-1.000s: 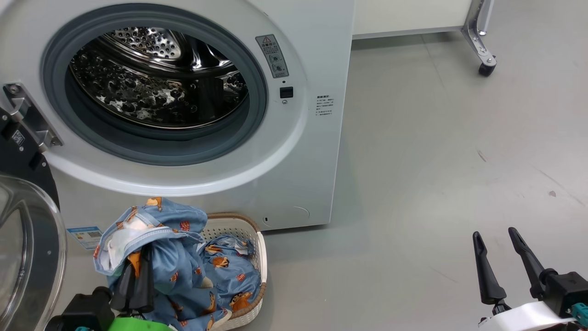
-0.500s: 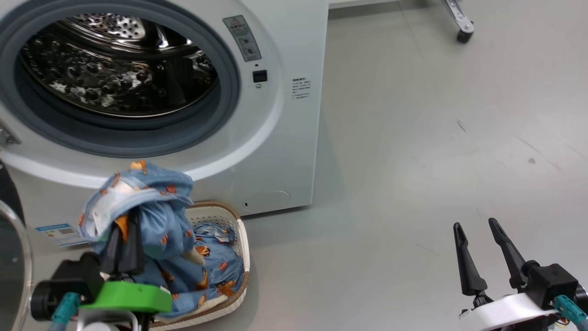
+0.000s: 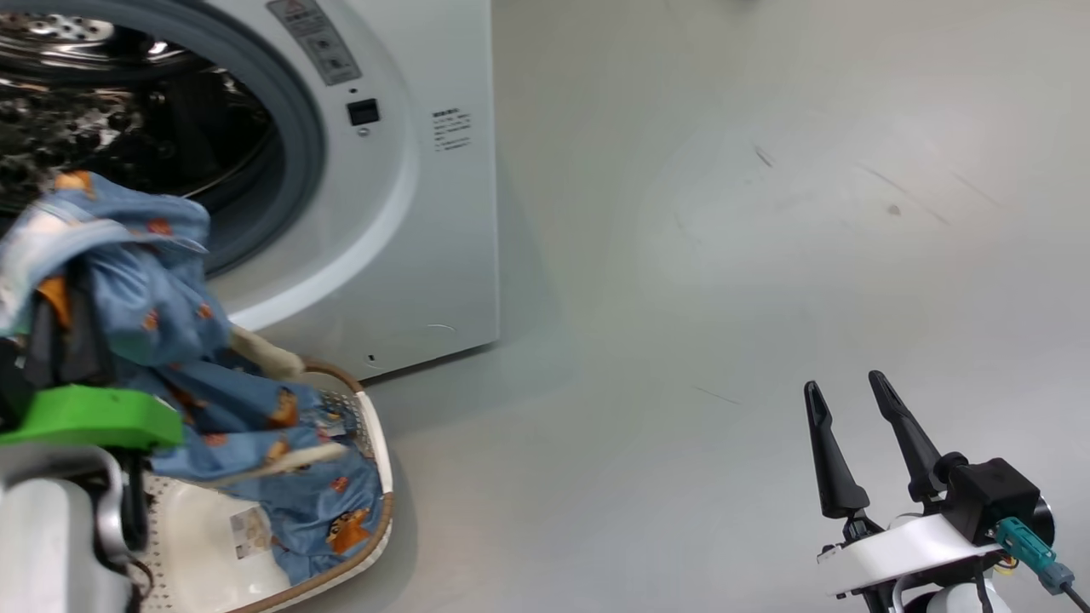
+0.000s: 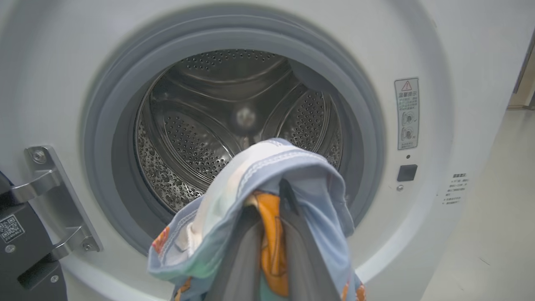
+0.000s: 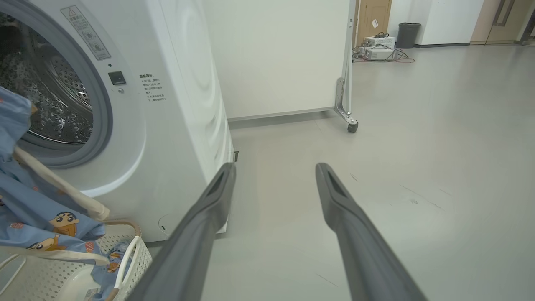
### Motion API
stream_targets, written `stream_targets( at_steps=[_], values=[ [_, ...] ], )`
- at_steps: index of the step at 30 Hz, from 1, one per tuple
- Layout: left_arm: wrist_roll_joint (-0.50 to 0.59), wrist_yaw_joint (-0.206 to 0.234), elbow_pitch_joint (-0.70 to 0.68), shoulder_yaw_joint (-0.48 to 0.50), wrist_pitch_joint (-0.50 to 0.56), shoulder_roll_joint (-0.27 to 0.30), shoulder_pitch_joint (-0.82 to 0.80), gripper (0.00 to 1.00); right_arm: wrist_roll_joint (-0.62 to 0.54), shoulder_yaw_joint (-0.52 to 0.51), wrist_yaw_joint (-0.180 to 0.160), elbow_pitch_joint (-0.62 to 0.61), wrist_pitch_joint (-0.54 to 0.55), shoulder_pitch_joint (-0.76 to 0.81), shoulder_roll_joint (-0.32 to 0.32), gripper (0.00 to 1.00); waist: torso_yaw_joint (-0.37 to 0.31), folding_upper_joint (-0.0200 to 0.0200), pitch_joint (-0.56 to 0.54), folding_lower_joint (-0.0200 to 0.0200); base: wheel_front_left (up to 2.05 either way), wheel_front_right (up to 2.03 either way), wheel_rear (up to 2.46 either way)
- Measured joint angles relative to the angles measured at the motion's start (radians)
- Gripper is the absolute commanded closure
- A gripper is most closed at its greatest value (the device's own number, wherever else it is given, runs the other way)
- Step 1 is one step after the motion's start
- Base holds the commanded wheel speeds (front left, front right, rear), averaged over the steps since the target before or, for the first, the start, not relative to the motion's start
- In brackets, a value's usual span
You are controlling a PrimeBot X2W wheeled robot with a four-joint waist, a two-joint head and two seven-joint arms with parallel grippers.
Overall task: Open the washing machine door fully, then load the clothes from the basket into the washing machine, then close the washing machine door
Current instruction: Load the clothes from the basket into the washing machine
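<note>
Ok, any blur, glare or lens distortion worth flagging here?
Head view: motion blur smears the clothes and drum. Left wrist view: drum fairly sharp with bright glints, clothes up close out of focus. Right wrist view: wide-angle lens bows the washing machine side; lighting even, no harsh glare.

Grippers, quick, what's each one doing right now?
Left gripper: shut on the clothes, in front of the washing machine.
Right gripper: open, holding nothing.
</note>
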Motion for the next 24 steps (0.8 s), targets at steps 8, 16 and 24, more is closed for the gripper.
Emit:
stream_targets(
  at_steps=[8, 16, 24],
  values=[
    [0.002, 0.025, 0.069, 0.051, 0.043, 0.077, -0.140, 1.00, 0.008, 0.012, 0.000, 0.005, 0.000, -0.006, 0.003, 0.00, -0.093, 0.0000, 0.055, 0.0000, 0.00, 0.00, 0.00],
    [0.020, 0.032, 0.148, 0.062, 0.094, 0.160, -0.287, 1.00, 0.018, 0.029, 0.000, 0.005, 0.000, -0.011, 0.010, 0.00, -0.163, 0.0000, 0.139, 0.0000, 0.00, 0.00, 0.00],
    [0.048, 0.039, 0.221, 0.066, 0.143, 0.226, -0.454, 1.00, 0.028, 0.055, 0.000, 0.001, 0.000, -0.039, 0.016, 0.00, -0.211, 0.0000, 0.243, 0.0001, 0.00, 0.00, 0.00]
  ],
)
